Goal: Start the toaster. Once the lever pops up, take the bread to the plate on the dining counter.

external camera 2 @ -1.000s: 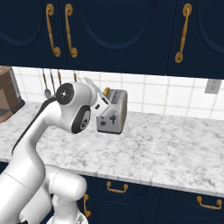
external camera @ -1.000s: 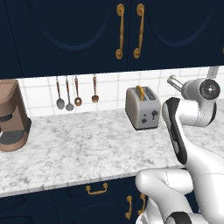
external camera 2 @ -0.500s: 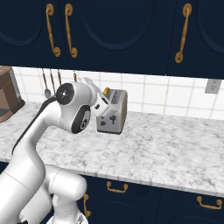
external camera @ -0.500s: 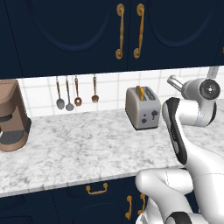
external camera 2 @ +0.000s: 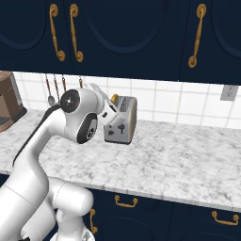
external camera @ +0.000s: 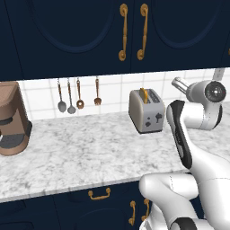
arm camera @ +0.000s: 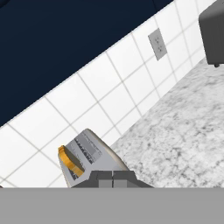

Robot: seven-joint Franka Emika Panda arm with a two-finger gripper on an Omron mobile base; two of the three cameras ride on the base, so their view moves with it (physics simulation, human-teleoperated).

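A grey-silver toaster [external camera: 146,110] stands at centre right of the left base view, on a marbled bench [external camera: 85,152] against a white tiled wall. A slice of bread [external camera: 143,94] pokes up from one slot. The small black lever [external camera: 157,118] sits on the narrow face turned toward the camera, beside a round knob.

The gripper [arm camera: 113,178] appears at the bottom of the hand view with its jaws pressed together and holding nothing, just in front of the toaster's lever end. The step in hand appears to be pressing the lever. Doing it well likely means bringing the closed fingertips onto the tab from above, then pushing straight down along its slot — not onto the knob.

Compared with the earlier frames, nothing has shifted — arm, toaster and bread match.
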